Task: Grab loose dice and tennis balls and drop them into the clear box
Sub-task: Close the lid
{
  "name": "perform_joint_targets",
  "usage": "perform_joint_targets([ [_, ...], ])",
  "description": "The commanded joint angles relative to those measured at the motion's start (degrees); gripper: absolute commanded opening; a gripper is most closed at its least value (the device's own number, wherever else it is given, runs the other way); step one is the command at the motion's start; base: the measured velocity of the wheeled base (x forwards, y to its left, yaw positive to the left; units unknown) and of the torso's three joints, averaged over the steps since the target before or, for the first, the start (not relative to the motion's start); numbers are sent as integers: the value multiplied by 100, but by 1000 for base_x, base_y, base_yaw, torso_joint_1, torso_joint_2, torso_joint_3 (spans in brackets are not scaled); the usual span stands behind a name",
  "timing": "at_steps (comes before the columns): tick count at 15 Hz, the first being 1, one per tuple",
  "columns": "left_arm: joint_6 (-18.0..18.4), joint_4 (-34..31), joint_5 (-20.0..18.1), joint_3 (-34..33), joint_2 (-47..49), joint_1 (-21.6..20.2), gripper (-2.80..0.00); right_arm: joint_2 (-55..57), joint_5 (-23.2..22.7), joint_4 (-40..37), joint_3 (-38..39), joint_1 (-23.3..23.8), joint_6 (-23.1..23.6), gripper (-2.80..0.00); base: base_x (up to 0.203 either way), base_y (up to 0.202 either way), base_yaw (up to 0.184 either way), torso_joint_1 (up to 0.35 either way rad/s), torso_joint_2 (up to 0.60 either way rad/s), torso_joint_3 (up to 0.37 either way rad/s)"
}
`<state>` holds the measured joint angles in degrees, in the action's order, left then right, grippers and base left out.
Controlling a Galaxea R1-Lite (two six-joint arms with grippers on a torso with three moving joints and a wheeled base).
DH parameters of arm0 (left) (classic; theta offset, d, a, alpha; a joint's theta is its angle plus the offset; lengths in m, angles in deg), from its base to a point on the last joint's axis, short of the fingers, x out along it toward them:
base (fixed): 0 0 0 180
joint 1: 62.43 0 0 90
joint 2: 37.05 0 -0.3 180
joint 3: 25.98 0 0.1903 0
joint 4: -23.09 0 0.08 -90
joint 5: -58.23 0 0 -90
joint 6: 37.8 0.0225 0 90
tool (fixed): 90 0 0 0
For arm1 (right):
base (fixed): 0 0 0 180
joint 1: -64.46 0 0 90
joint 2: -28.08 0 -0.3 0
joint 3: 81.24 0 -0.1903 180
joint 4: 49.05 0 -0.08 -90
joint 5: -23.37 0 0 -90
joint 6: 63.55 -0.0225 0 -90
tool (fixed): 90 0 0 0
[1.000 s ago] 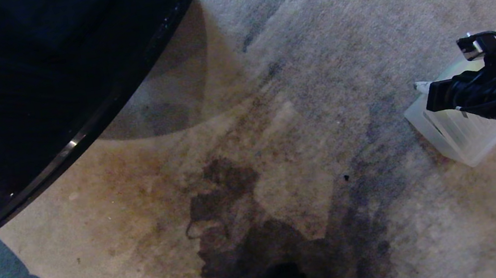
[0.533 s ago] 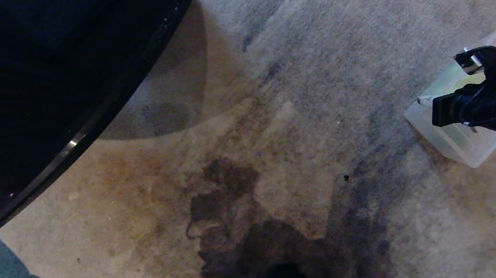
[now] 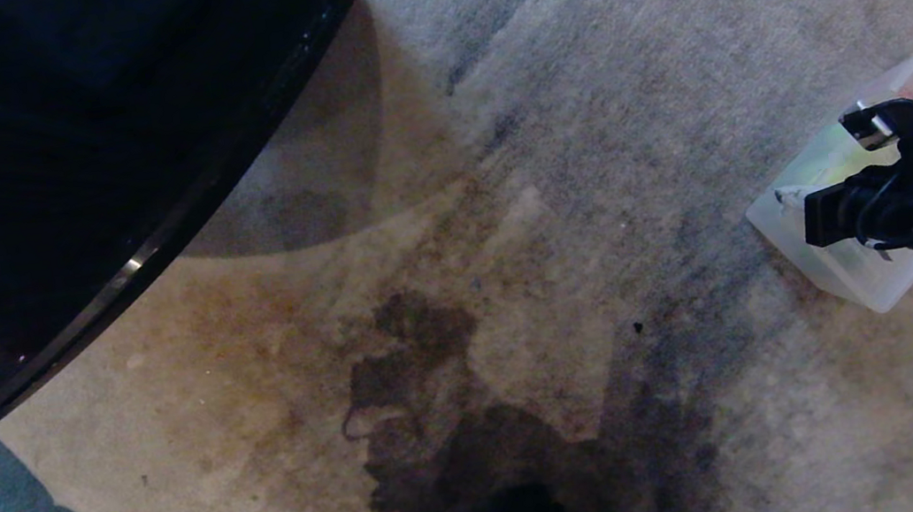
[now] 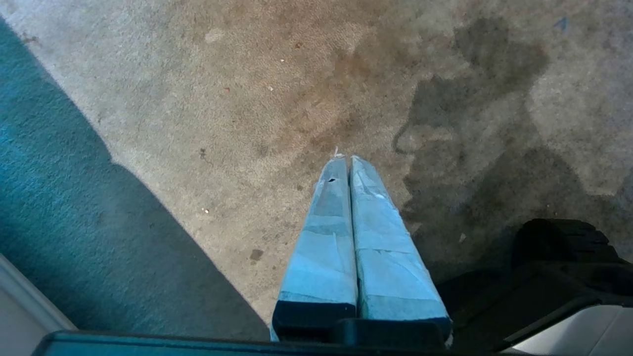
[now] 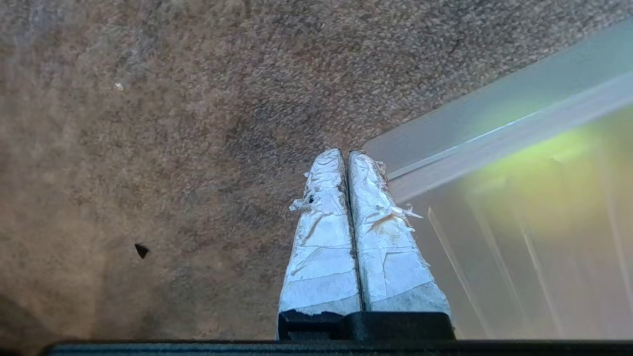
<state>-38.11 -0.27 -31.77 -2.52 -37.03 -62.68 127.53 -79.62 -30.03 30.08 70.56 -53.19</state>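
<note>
Beside the clear box corner, the right gripper was held shut and empty, likely finished dropping; the left gripper was parked shut

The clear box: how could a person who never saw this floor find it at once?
Look along the stained beige carpet to its right side. There, under the black right arm, sits a shallow translucent frosted plastic tub with rounded corners. Only it glows yellow-green inside.

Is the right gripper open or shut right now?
Shut. In the right wrist view the right gripper has both taped fingers pressed together, nothing between them.
</note>
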Motion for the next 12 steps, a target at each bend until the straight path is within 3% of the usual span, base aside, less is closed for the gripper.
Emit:
perform_joint_targets([
  [1,-5,0,-1,-1,-2,-2,-280,-49,-11,24,5,13,-42,-280,0,0,0,0,0,0],
  [8,-5,0,0,-1,-2,-2,-280,-46,-19,57,-87,-10,-51,-280,0,0,0,0,0,0],
  [12,-5,0,0,-1,-2,-2,-280,195,-27,797,-100,-110,-90,-280,0,0,0,0,0,0],
])
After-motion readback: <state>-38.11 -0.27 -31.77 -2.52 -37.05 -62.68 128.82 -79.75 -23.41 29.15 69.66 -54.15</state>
